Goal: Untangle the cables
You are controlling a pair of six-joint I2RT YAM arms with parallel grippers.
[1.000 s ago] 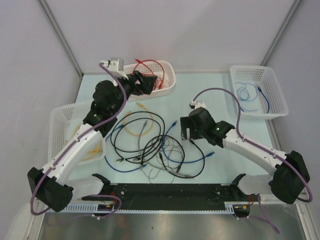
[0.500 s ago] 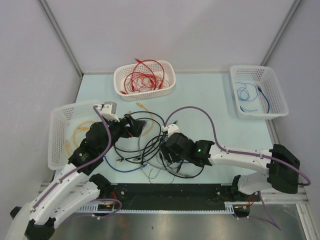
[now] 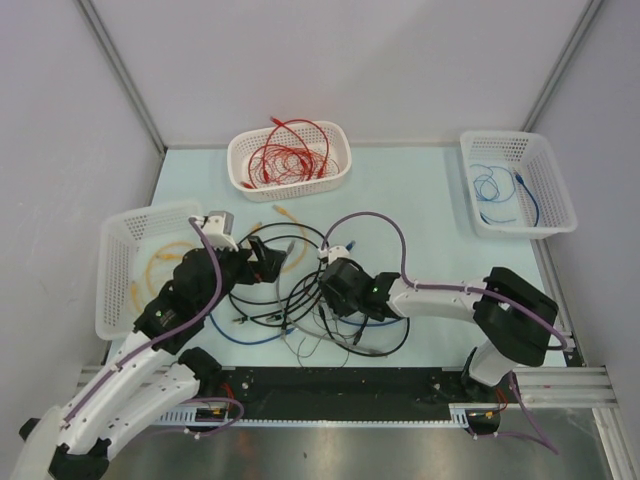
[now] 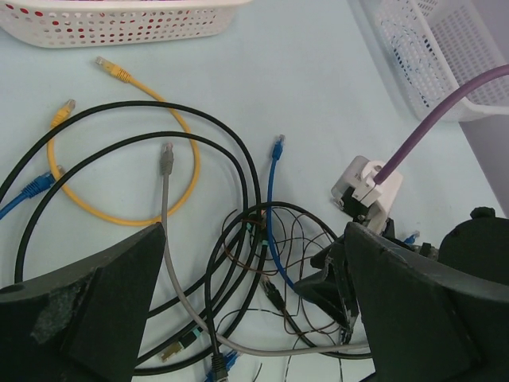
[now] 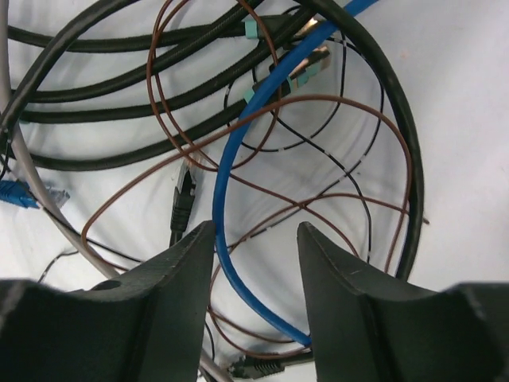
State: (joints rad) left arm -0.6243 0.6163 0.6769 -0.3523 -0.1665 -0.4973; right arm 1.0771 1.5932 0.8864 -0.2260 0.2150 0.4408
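The cables (image 3: 300, 290) lay knotted at mid-table, between both arms. The left gripper (image 4: 250, 239) hung above them, jaws fully spread and empty. The right gripper (image 5: 254, 239) stood part-open astride the blue cable (image 5: 227, 163), gripping nothing. In my judgement it should pinch that strand alone, clear of the brown wire (image 5: 149, 72), and lift slowly. The walls (image 3: 350, 60) were plain grey and the table (image 3: 420, 190) pale and flat.

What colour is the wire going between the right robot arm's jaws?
Blue. The blue cable shows best in the right wrist view.
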